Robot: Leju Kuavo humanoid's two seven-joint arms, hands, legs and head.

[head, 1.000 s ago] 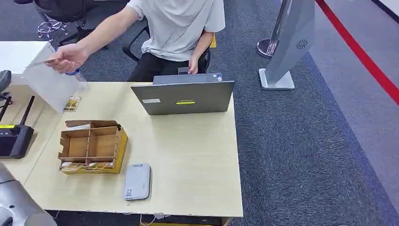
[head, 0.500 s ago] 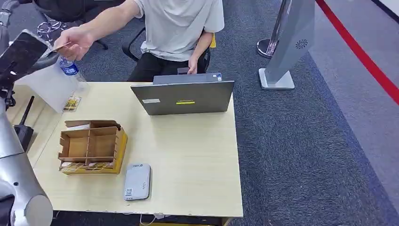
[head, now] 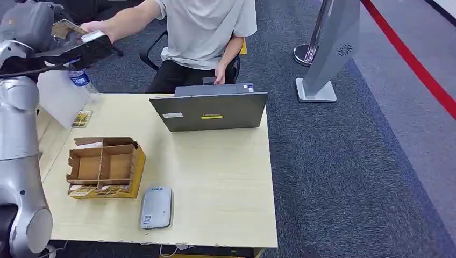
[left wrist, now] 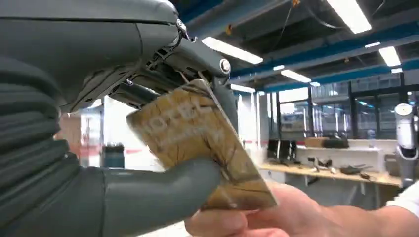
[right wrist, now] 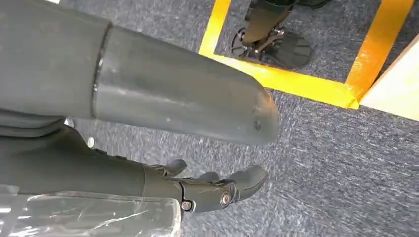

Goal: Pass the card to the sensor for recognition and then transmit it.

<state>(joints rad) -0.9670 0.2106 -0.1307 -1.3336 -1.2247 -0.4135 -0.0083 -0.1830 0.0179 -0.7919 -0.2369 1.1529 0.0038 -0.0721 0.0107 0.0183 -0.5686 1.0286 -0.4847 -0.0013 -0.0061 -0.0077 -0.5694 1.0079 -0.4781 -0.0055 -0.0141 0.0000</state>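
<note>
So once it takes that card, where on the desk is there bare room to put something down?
The widest bare patch on the table lies between the laptop, the cardboard divider box and the grey sensor pad, running to the right edge. The far left corner is crowded: water bottle, the person's hand, the left hand.

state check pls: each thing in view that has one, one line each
card: pinched by left robot hand, a person's hand also on it
right robot hand: hanging over carpet, holding nothing
laptop: open, back facing robot
cardboard box: open, cards in front compartments
sensor: flat on table, untouched
</note>
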